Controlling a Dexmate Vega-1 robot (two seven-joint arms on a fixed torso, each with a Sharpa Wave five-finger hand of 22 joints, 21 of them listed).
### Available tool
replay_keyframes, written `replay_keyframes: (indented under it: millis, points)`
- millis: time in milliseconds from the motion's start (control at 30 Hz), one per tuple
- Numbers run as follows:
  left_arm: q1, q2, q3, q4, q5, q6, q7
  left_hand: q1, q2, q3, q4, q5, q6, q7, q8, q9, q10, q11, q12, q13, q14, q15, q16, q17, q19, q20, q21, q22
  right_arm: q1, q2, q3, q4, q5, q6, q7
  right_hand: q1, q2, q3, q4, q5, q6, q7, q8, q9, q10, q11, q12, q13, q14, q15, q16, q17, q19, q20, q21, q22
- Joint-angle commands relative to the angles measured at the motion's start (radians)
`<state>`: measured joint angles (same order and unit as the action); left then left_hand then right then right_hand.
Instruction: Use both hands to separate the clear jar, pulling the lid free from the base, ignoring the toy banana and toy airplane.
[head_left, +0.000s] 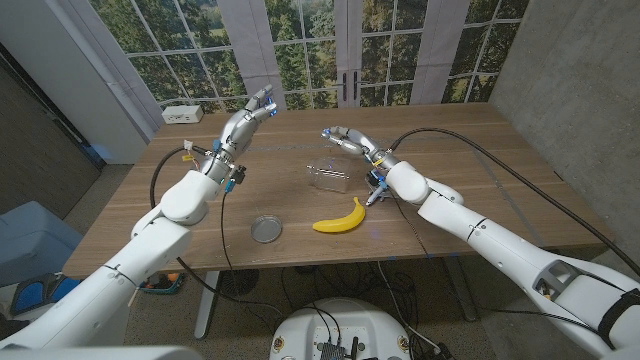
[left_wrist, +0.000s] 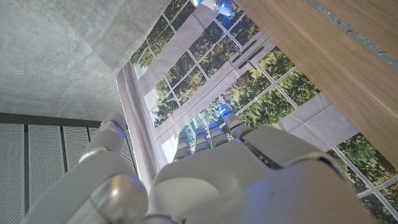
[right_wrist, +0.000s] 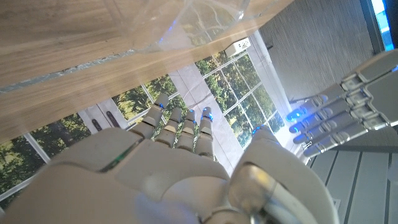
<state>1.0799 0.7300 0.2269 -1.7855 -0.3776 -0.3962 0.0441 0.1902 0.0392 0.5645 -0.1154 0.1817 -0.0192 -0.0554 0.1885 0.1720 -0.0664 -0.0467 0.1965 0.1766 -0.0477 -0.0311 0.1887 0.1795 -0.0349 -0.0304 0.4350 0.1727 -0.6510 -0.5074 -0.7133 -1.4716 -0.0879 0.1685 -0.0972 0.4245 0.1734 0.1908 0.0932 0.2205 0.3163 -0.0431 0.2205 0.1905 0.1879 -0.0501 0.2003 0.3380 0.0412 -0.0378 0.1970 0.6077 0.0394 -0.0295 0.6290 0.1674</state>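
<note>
The clear jar base (head_left: 330, 176) lies on its side on the wooden table (head_left: 470, 160) near its middle, and it also shows in the right wrist view as a clear jar (right_wrist: 202, 15). A round grey lid (head_left: 267, 229) lies by itself near the front edge, left of the jar and apart from it. My left hand (head_left: 254, 106) is raised over the back left of the table with its fingers stretched out, holding nothing. Just right of the jar hovers my right hand (head_left: 345, 140), fingers apart and nothing in them. The left hand (right_wrist: 348, 102) also shows in the right wrist view.
A yellow toy banana (head_left: 340, 219) lies near the front edge, right of the lid and below the jar. A small white box (head_left: 180, 114) sits at the back left corner. Windows stand behind the table.
</note>
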Motion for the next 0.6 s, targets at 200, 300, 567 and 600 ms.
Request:
replay_keyframes:
  millis: [200, 300, 567, 600]
  points:
    - [-0.063, 0.002, 0.032, 0.076, -0.113, 0.041, -0.078, -0.059, 0.059, -0.002, 0.042, 0.014, -0.003, -0.006, -0.009, -0.002, -0.016, -0.028, -0.007, -0.002, -0.019, -0.043, -0.004, 0.002, 0.008, -0.019, -0.021, 0.0, -0.036, 0.002, 0.084, 0.044, 0.172, 0.128, 0.034, -0.068, 0.011, 0.038, 0.046, 0.009, -0.098, -0.008, -0.045, -0.005, -0.059, -0.015, -0.019, -0.041, -0.023, -0.097, -0.015, -0.074, 0.001, -0.058, -0.044, -0.001]
    - [-0.071, 0.017, 0.036, 0.078, -0.15, 0.072, -0.108, -0.087, 0.086, -0.002, 0.064, 0.022, -0.019, -0.012, -0.014, -0.003, -0.04, -0.035, -0.015, -0.003, -0.041, -0.054, -0.009, 0.001, 0.004, -0.027, -0.035, -0.001, -0.046, 0.006, 0.097, 0.053, 0.194, 0.149, 0.03, -0.077, 0.008, 0.047, 0.048, 0.012, -0.138, -0.009, -0.052, -0.006, -0.076, -0.017, -0.021, -0.053, -0.028, -0.093, -0.016, -0.094, 0.004, -0.059, -0.054, -0.002]
    - [-0.09, 0.022, 0.047, 0.099, -0.202, 0.097, -0.15, -0.143, 0.136, 0.009, 0.127, 0.047, -0.109, -0.011, -0.023, -0.004, -0.131, -0.024, -0.025, -0.004, -0.129, -0.053, -0.017, -0.001, -0.06, -0.055, -0.1, -0.003, -0.072, 0.009, 0.128, 0.065, 0.238, 0.186, 0.019, -0.088, 0.006, 0.06, 0.049, 0.016, -0.185, -0.002, -0.051, -0.009, -0.105, -0.019, -0.024, -0.071, -0.056, -0.092, -0.021, -0.124, 0.005, -0.081, -0.072, -0.002]
    - [-0.089, 0.018, 0.047, 0.104, -0.205, 0.095, -0.146, -0.144, 0.138, 0.01, 0.129, 0.048, -0.109, -0.011, -0.022, -0.004, -0.131, -0.025, -0.024, -0.004, -0.13, -0.053, -0.017, -0.001, -0.06, -0.056, -0.1, -0.003, -0.076, 0.01, 0.133, 0.066, 0.241, 0.194, 0.013, -0.089, 0.007, 0.061, 0.049, 0.017, -0.186, -0.002, -0.051, -0.009, -0.106, -0.02, -0.024, -0.072, -0.056, -0.092, -0.021, -0.125, 0.005, -0.084, -0.073, -0.002]
